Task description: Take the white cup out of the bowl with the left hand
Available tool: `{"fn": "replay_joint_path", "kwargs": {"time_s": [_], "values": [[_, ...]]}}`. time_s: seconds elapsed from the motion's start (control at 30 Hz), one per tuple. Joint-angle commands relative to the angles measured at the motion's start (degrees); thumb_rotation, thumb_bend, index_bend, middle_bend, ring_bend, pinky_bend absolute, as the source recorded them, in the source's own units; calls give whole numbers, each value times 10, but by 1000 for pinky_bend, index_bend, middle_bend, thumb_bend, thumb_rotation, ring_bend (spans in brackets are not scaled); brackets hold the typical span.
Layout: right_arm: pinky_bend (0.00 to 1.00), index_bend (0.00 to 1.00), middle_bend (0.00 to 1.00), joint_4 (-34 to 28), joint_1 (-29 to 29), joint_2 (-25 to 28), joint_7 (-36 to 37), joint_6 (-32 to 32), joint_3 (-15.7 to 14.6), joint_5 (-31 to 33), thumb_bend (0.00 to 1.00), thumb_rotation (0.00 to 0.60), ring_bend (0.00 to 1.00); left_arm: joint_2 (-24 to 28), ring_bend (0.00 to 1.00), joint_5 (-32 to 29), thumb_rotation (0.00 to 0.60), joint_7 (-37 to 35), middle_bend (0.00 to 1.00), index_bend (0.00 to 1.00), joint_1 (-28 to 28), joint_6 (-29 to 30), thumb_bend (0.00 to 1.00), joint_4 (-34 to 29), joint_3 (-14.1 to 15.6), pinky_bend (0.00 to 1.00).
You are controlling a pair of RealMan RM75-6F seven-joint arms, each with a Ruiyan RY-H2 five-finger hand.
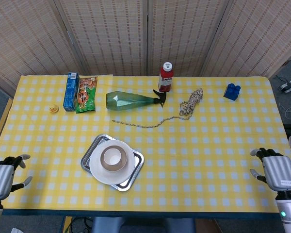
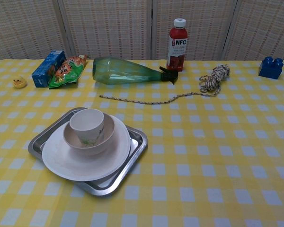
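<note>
White cup (image 2: 86, 124) in bowl (image 2: 102, 140), well right of open left hand (image 1: 4, 175).

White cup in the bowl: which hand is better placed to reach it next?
The left hand. The white cup sits in the bowl on the table's left half, nearer that hand. The right hand rests open at the far right edge, with much more table to cross.

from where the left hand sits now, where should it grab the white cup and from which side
Probably the white cup's upper sides, from its left. It stands upright, mouth open, nested in the bowl, whose wall hides its lower sides. Only the upper part rises clear for fingers. The left hand waits open at the table's near left edge.
</note>
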Motion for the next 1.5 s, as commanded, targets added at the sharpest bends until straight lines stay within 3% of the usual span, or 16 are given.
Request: {"fn": "replay_joint_path", "kwargs": {"time_s": [0.03, 0.17, 0.27, 0.4, 0.5, 0.57, 0.6, 0.7, 0.87, 1.17, 1.5], "values": [[622, 419, 443, -1, 0, 0, 1, -2, -1, 0, 35, 600, 430, 0, 376, 0, 600, -1, 512, 410, 0, 1, 176, 1, 0, 508], [623, 420, 443, -5, 1, 4, 7, -8, -3, 0, 35, 600, 430, -1, 382, 4, 600, -2, 512, 408, -2, -4, 176, 3, 2, 523], [623, 420, 443, -11, 1, 8, 13, -3, -2, -4, 35, 600, 431, -1, 414, 18, 600, 1, 512, 394, -8, -8, 176, -1, 6, 610], [623, 420, 443, -10, -2, 9, 24, 6, 0, -7, 35, 600, 430, 3, 545, 49, 600, 5, 502, 344, -23, -17, 176, -11, 11, 817], [622, 420, 443, -13, -4, 16, 32, 8, 0, -5, 35, 600, 430, 18, 627, 66, 600, 17, 492, 266, -44, -45, 176, -38, 15, 905], [622, 420, 443, -16, -8, 20, 39, 18, 1, -10, 35, 600, 430, 25, 708, 83, 600, 16, 542, 243, -60, -62, 176, -54, 17, 969], [622, 420, 443, -16, -10, 22, 43, 23, 1, -12, 35, 600, 430, 27, 768, 88, 600, 13, 614, 243, -68, -71, 176, -61, 18, 993], [623, 420, 443, -17, -17, 28, 57, 40, 3, -18, 35, 600, 430, 33, 908, 94, 600, -1, 831, 273, -96, -112, 176, -83, 18, 1000], [622, 420, 443, -16, -27, 30, 63, 63, 9, -17, 35, 600, 430, 22, 1000, 76, 600, 15, 985, 342, -138, -179, 176, -106, 11, 1000], [622, 420, 443, -14, -36, 45, 103, 74, 12, -18, 35, 600, 430, -24, 1000, 31, 600, 57, 1000, 370, -192, -252, 176, -112, -9, 1000], [622, 420, 443, -10, -38, 53, 130, 73, 14, -16, 35, 600, 431, -80, 1000, 23, 600, 82, 1000, 371, -232, -268, 176, -81, -24, 1000]]}}
